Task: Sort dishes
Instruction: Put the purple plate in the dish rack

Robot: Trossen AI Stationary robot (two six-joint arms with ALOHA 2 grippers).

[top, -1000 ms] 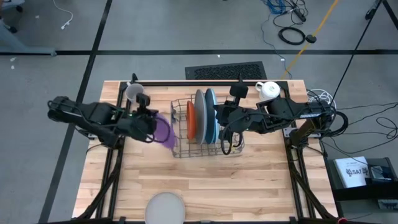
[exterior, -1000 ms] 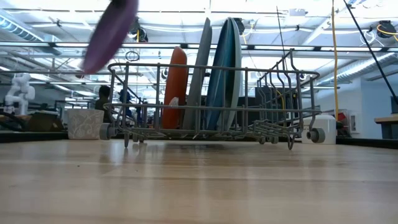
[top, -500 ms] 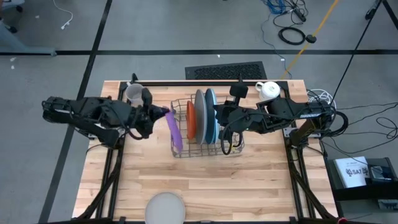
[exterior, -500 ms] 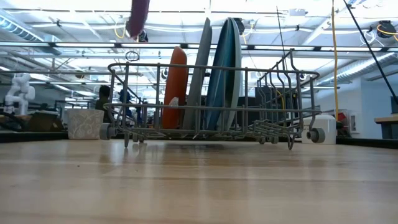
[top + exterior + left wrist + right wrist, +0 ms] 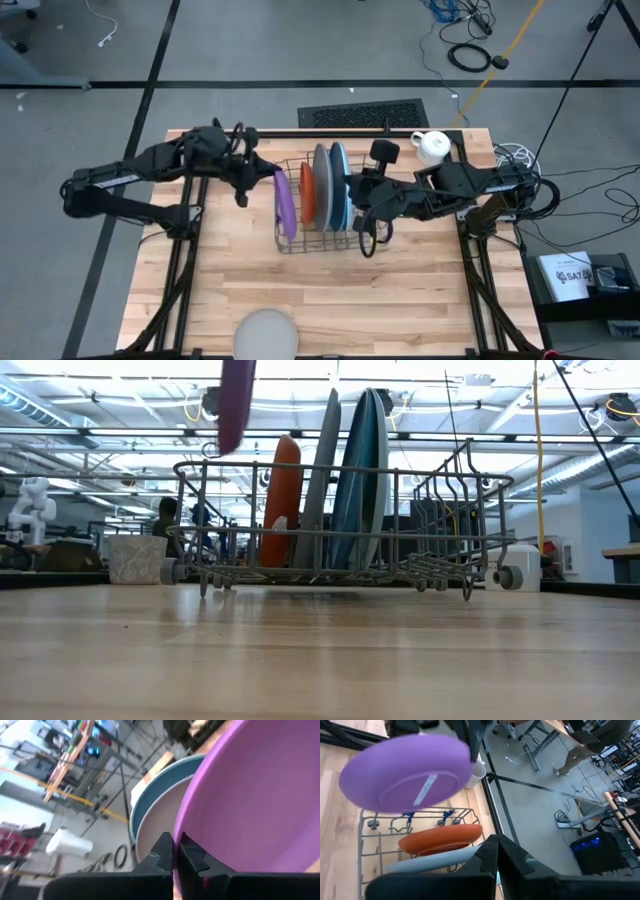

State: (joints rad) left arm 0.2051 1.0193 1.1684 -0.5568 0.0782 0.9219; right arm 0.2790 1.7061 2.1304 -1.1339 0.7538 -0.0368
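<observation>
My left gripper is shut on a purple plate, which stands on edge above the left end of the wire dish rack. In the low view the plate hangs above the rack's top rail. An orange plate, a grey plate and a blue plate stand on edge in the rack's slots. A whitish plate lies flat at the table's near edge. My right gripper is shut and empty at the rack's right side. My left gripper pinches the purple plate's rim between its two fingers. It comes from the table's left side, at the plate's far end. The plate stands on edge, roughly upright, lifted clear of the rack.
A white mug stands at the table's far right. A grey mug stands left of the rack in the low view. The wooden table is bare in front of the rack, apart from the whitish plate.
My left gripper has gone toward the table's right and far edges and has turned. The purple plate has gone from tilted beside the rack to standing on edge above the rack's left end.
</observation>
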